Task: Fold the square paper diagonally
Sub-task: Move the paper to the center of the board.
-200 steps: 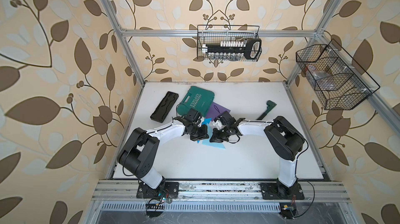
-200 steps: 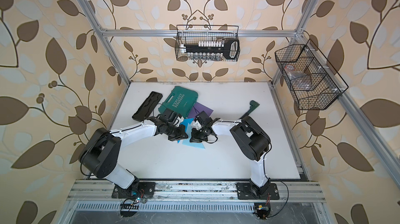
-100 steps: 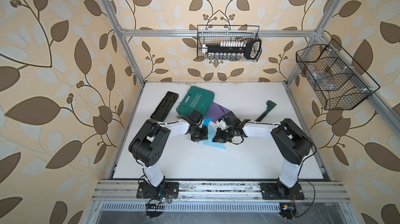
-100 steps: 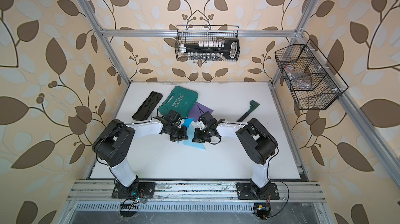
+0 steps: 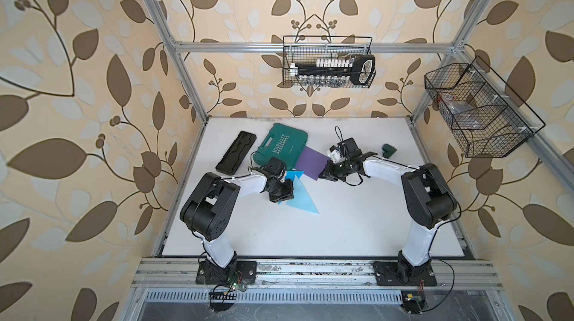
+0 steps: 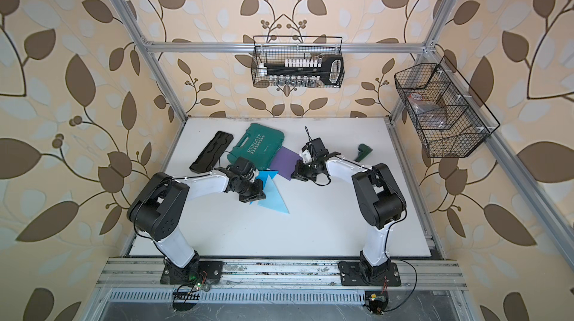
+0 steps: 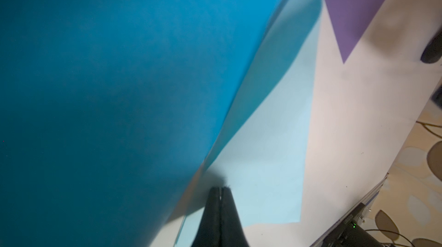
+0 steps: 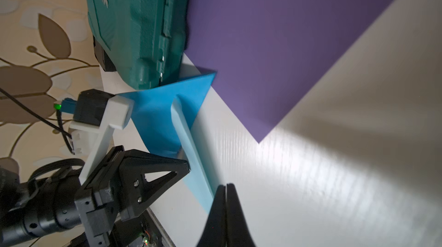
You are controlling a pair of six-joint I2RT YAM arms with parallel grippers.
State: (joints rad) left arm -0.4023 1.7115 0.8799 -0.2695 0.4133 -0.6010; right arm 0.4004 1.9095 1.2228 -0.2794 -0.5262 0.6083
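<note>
The square paper (image 5: pixel 302 199) is blue with a pale underside and lies left of the table's middle. Its pale triangle (image 7: pixel 270 162) lies flat while a bright blue flap (image 7: pixel 119 90) stands up from the fold beside it. My left gripper (image 7: pixel 220 188) is shut with nothing between its fingers, its tip resting on the pale part next to the fold, as both top views show (image 6: pixel 253 196). My right gripper (image 8: pixel 226 185) is shut and empty, off the blue paper (image 8: pixel 162 114), low over the table by the purple sheet's corner (image 5: pixel 324 176).
A purple sheet (image 5: pixel 310 164) lies beyond the blue paper, partly under a green tool case (image 5: pixel 281 145). A black tray (image 5: pixel 236 155) sits at the far left, a small green tool (image 5: pixel 389 149) at the far right. Wire baskets (image 5: pixel 329 64) hang on the walls.
My right gripper has drawn back from the blue paper toward the purple sheet. My left gripper has moved down onto the paper. The pale triangle now lies uncovered.
</note>
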